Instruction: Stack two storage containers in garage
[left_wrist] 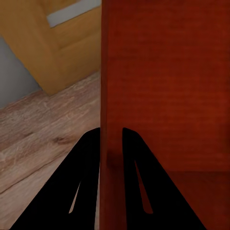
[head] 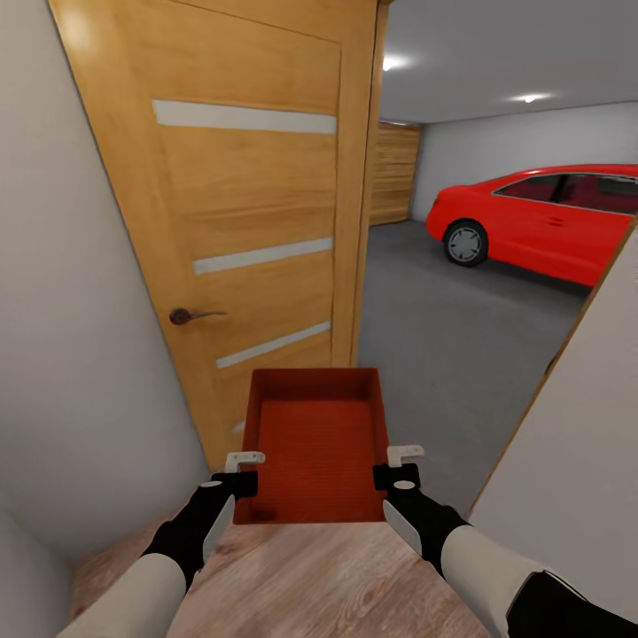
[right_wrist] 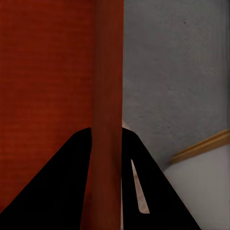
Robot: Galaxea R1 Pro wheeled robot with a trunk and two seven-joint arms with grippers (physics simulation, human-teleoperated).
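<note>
Between my two grippers hangs the storage container (head: 319, 443), my left gripper (head: 241, 471) clamping its left wall, my right gripper (head: 399, 465) its right. Ahead-left stands the open wooden door (head: 239, 221); beyond, the garage floor (head: 443, 328) and a red car (head: 549, 217).

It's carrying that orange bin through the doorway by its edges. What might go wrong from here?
Three things, judging by the views:
1. Each end effector, left and right, pinches only a thin side wall of the storage container, so it may slip or tilt.
2. The passage looks narrow: the open wooden door on the left and the wall corner on the right could catch an arm.
3. A red car is parked ahead.
</note>
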